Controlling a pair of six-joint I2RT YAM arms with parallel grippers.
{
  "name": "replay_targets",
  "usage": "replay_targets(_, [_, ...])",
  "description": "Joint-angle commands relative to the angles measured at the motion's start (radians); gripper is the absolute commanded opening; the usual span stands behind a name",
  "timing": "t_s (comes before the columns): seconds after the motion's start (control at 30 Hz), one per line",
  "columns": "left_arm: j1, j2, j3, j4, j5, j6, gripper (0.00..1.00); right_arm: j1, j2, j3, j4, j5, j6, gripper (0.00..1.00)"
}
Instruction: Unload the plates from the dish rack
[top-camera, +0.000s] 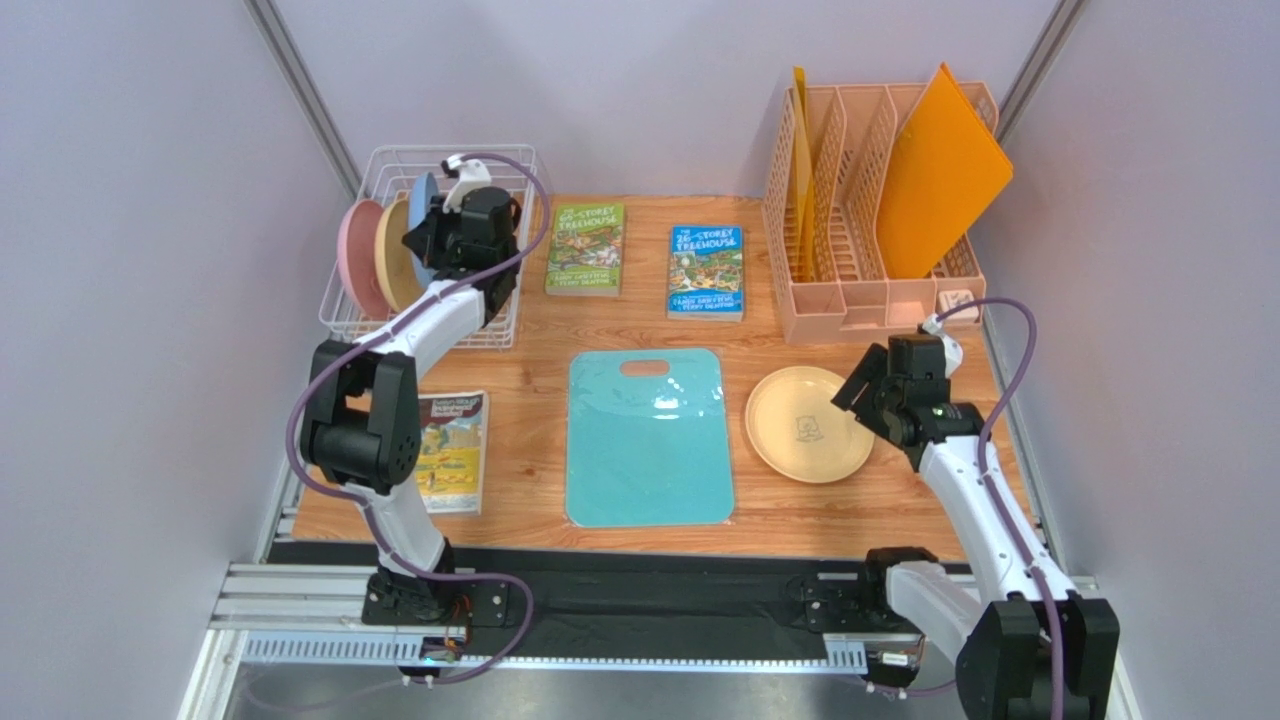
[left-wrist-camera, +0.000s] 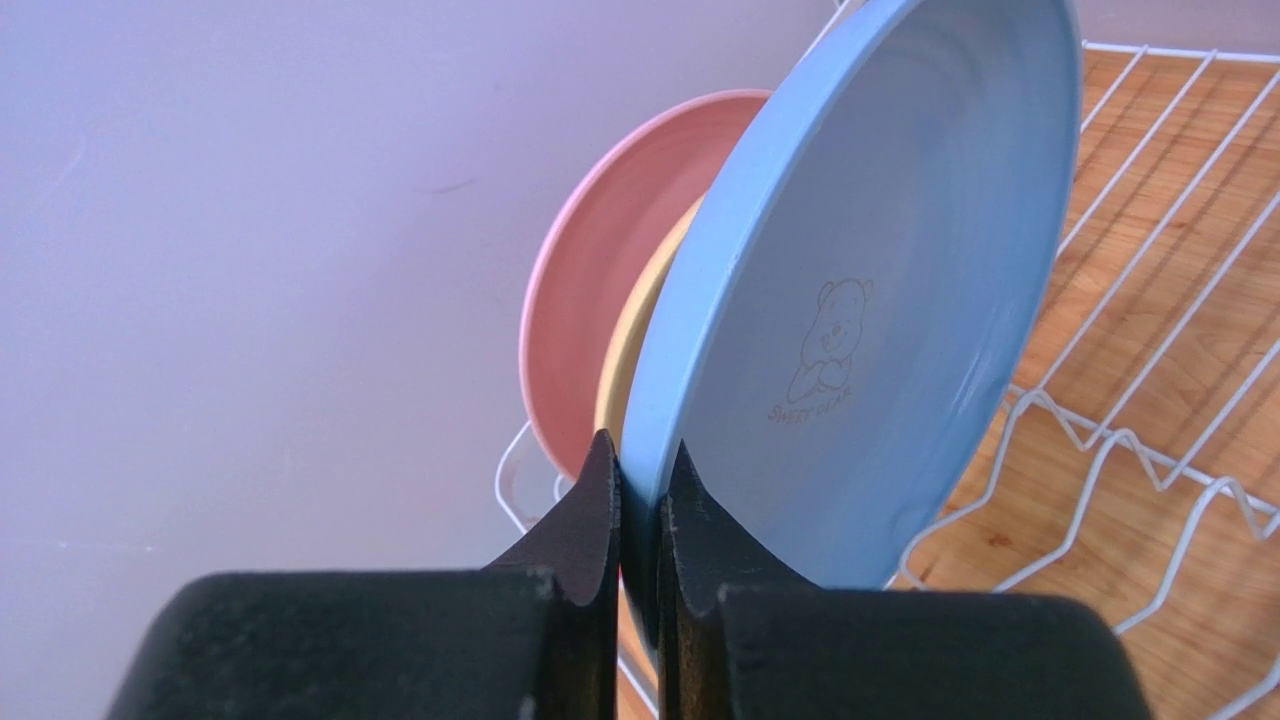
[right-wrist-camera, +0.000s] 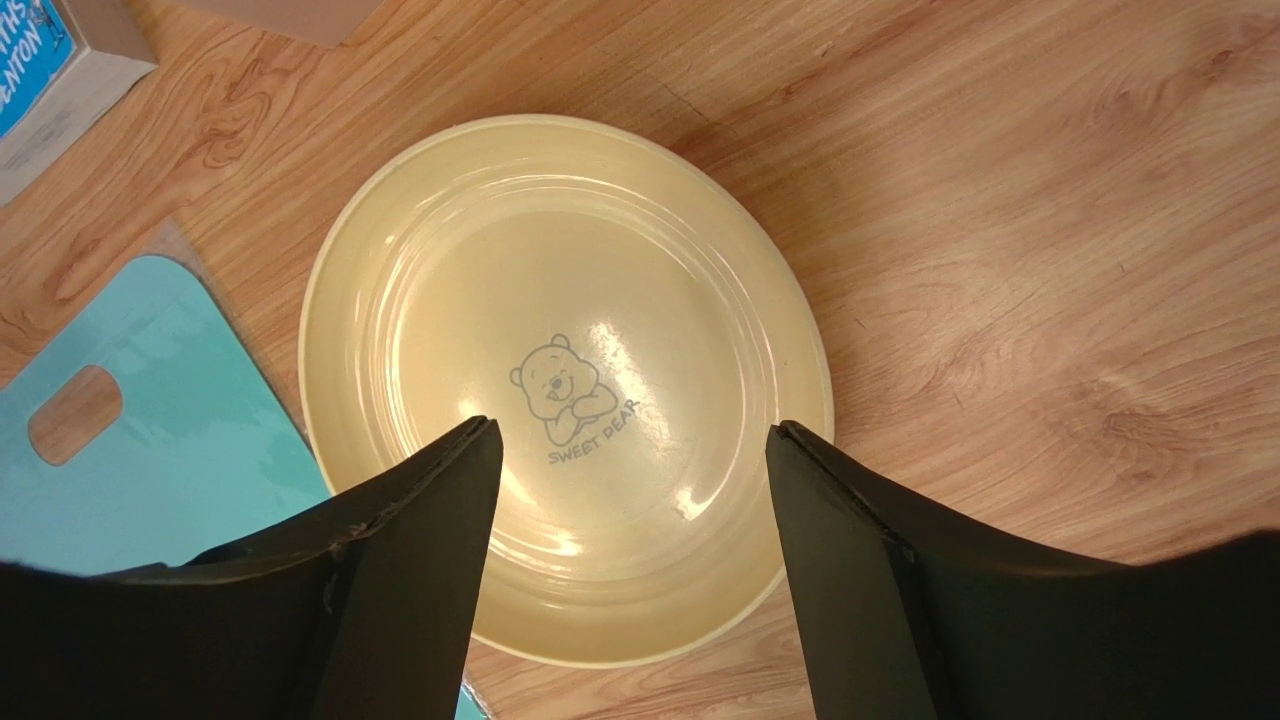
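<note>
The white wire dish rack (top-camera: 492, 152) stands at the table's far left, with three plates upright in it: pink (top-camera: 361, 258), cream-tan (top-camera: 395, 258) and blue (top-camera: 422, 200). My left gripper (left-wrist-camera: 643, 468) is shut on the rim of the blue plate (left-wrist-camera: 887, 285). In the left wrist view the pink plate (left-wrist-camera: 594, 315) and the cream-tan plate (left-wrist-camera: 634, 368) stand just behind it, above the rack's wires (left-wrist-camera: 1142, 450). A pale yellow plate (top-camera: 809, 423) lies flat on the table at the right. My right gripper (right-wrist-camera: 631, 450) hangs open just above this plate (right-wrist-camera: 564, 285), holding nothing.
A teal cutting board (top-camera: 649, 435) lies in the middle of the table. Two books (top-camera: 586, 249) (top-camera: 706, 270) lie behind it and a third (top-camera: 448, 450) at the near left. A peach file organizer (top-camera: 842, 285) with an orange folder (top-camera: 939, 173) stands at the back right.
</note>
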Motion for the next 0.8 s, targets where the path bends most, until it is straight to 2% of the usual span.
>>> replay_targets(0.0, [-0.013, -0.117, -0.003, 0.043, -0.075, 0.053, 0.00, 0.002, -0.047, 0.001, 0.015, -0.008, -0.016, 0.71])
replay_targets(0.07, [-0.014, -0.170, 0.002, -0.012, -0.058, 0.033, 0.00, 0.003, -0.062, 0.004, 0.006, -0.013, -0.019, 0.71])
replay_targets(0.13, [-0.014, -0.233, 0.037, -0.198, -0.011, -0.079, 0.00, 0.003, -0.077, 0.010, -0.009, -0.017, -0.023, 0.71])
replay_targets(0.23, [-0.016, -0.311, 0.081, -0.437, 0.158, -0.234, 0.00, 0.003, -0.119, 0.011, 0.001, -0.072, -0.042, 0.71])
replay_targets(0.27, [-0.017, -0.330, 0.086, -0.480, 0.283, -0.260, 0.00, 0.005, -0.129, 0.011, 0.007, -0.094, -0.060, 0.71])
replay_targets(0.3, [-0.020, -0.347, 0.089, -0.546, 0.340, -0.316, 0.00, 0.003, -0.154, 0.013, 0.024, -0.109, -0.068, 0.71])
replay_targets(0.33, [-0.020, -0.377, 0.098, -0.583, 0.403, -0.353, 0.00, 0.003, -0.162, 0.013, 0.033, -0.190, -0.075, 0.72])
replay_targets(0.37, [-0.022, -0.391, 0.100, -0.617, 0.545, -0.392, 0.00, 0.003, -0.169, 0.022, 0.041, -0.222, -0.081, 0.72])
replay_targets(0.4, [-0.022, -0.407, 0.094, -0.646, 0.622, -0.462, 0.00, 0.003, -0.174, 0.028, 0.047, -0.249, -0.082, 0.72])
replay_targets(0.43, [-0.022, -0.434, 0.066, -0.646, 0.708, -0.493, 0.00, 0.006, -0.180, 0.036, 0.064, -0.305, -0.080, 0.72])
replay_targets(0.47, [-0.023, -0.444, 0.052, -0.646, 0.861, -0.556, 0.00, 0.012, -0.180, 0.048, 0.073, -0.328, -0.082, 0.71])
replay_targets(0.57, [-0.025, -0.457, -0.006, -0.613, 1.107, -0.647, 0.00, 0.034, -0.176, 0.079, 0.099, -0.371, -0.074, 0.71])
replay_targets(0.67, [-0.037, -0.431, -0.050, -0.568, 1.279, -0.752, 0.00, 0.046, -0.160, 0.094, 0.139, -0.416, -0.059, 0.71])
replay_targets(0.77, [-0.090, -0.418, -0.089, -0.527, 1.321, -0.770, 0.00, 0.078, -0.136, 0.116, 0.173, -0.430, -0.036, 0.71])
